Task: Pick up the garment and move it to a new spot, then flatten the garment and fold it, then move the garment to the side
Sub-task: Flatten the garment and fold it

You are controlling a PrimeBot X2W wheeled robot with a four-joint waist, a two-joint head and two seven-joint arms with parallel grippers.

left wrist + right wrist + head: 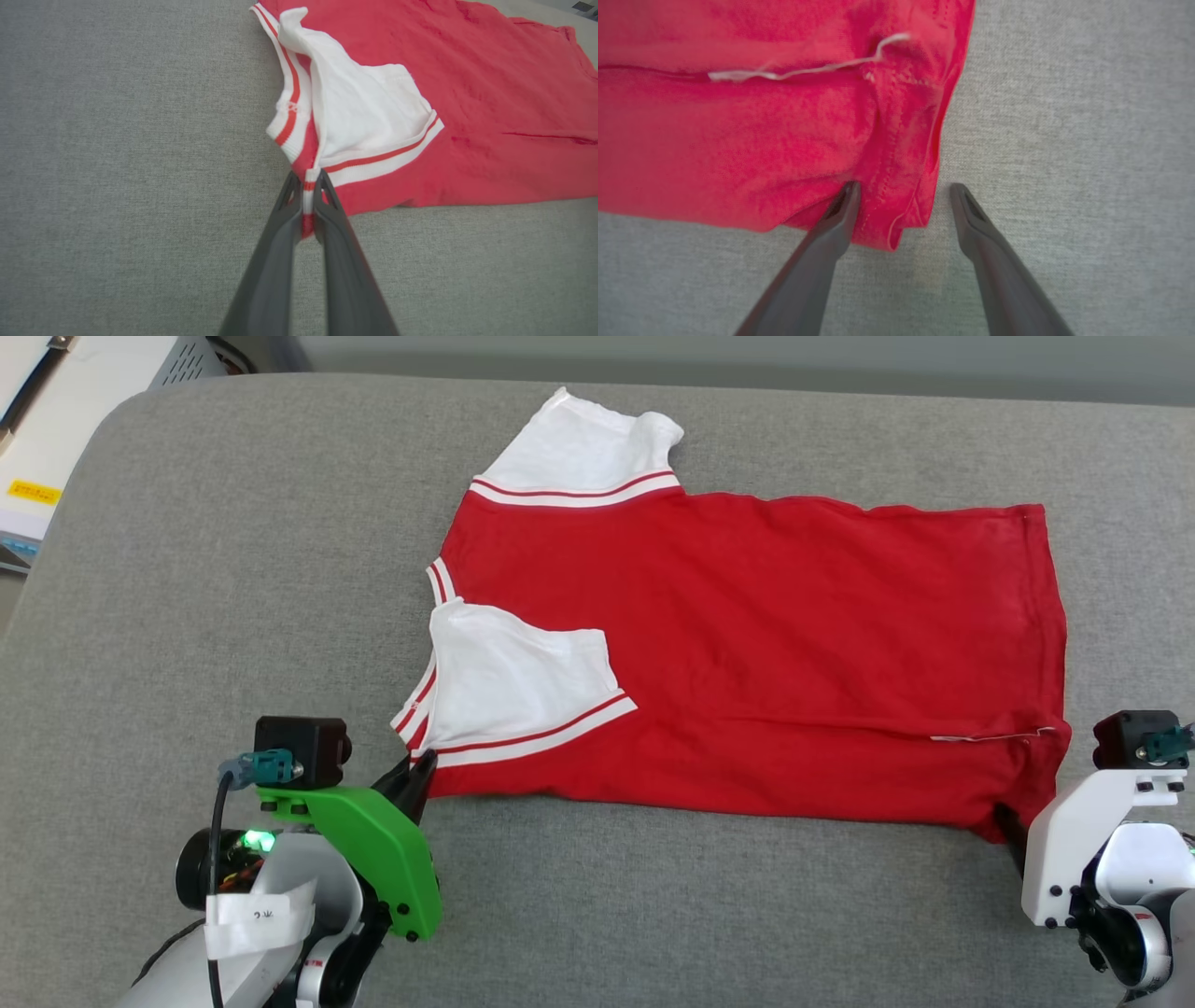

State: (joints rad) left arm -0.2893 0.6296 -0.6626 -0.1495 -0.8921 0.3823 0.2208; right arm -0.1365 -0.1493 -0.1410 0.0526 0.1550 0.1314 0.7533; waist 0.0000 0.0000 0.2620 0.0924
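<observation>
The garment (747, 644), a red T-shirt with white sleeves and red-striped trim, lies on the grey surface with its near long edge folded over and one white sleeve (513, 677) on top. My left gripper (425, 767) is shut on the garment's near left corner; the left wrist view shows the striped trim (307, 186) pinched between the fingers of the left gripper (306, 179). My right gripper (903, 189) is open at the near right hem corner (896, 219), one finger over the cloth, the other on bare surface. In the head view the right gripper (1013, 831) is partly hidden.
The grey padded surface (233, 569) stretches wide on the left and along the front. White equipment (56, 448) stands beyond its far left corner. A loose white thread (990, 737) lies on the garment near the right hem.
</observation>
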